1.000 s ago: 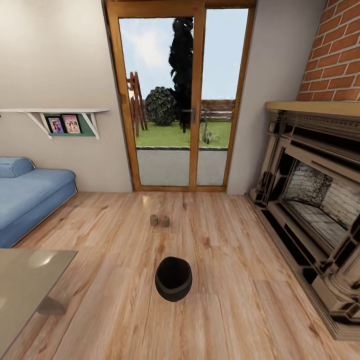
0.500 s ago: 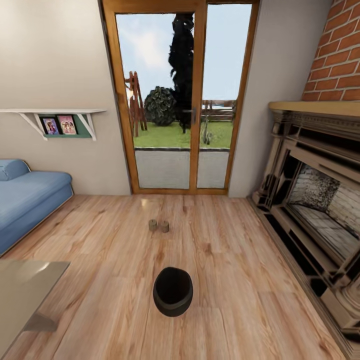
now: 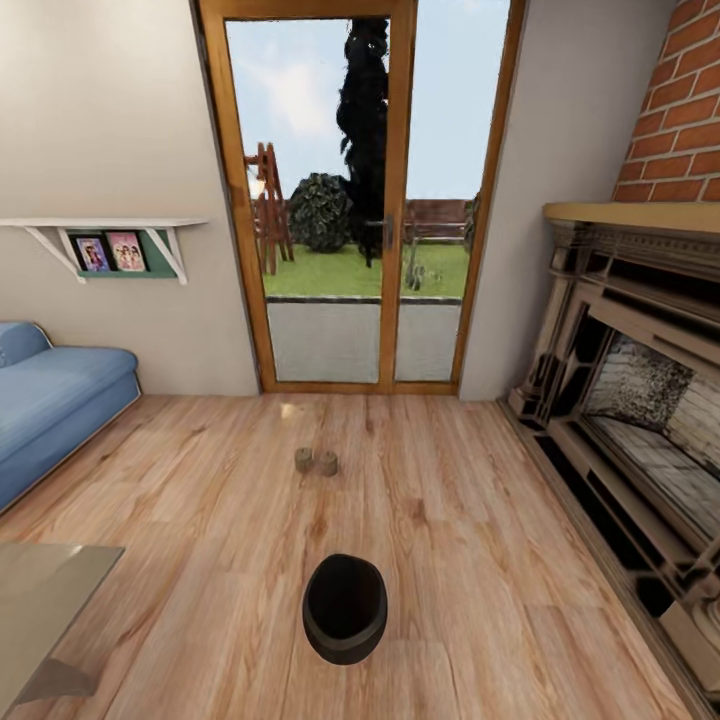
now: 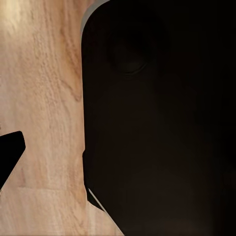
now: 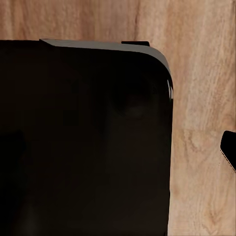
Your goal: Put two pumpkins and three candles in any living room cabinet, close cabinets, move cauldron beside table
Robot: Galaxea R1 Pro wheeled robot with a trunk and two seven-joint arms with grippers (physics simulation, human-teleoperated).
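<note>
A big black panel with a rounded corner [image 5: 83, 142] blocks most of the right wrist view, probably part of the robot's own body. Past it lies light wood plank floor [image 5: 201, 73]. A small dark tip [image 5: 229, 147] pokes in at one edge.

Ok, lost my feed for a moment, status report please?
End effectors: state can't be told. Cauldron upright on floor ahead; two candles side by side beyond it, toward glass door. Table near left. Nothing between.
</note>
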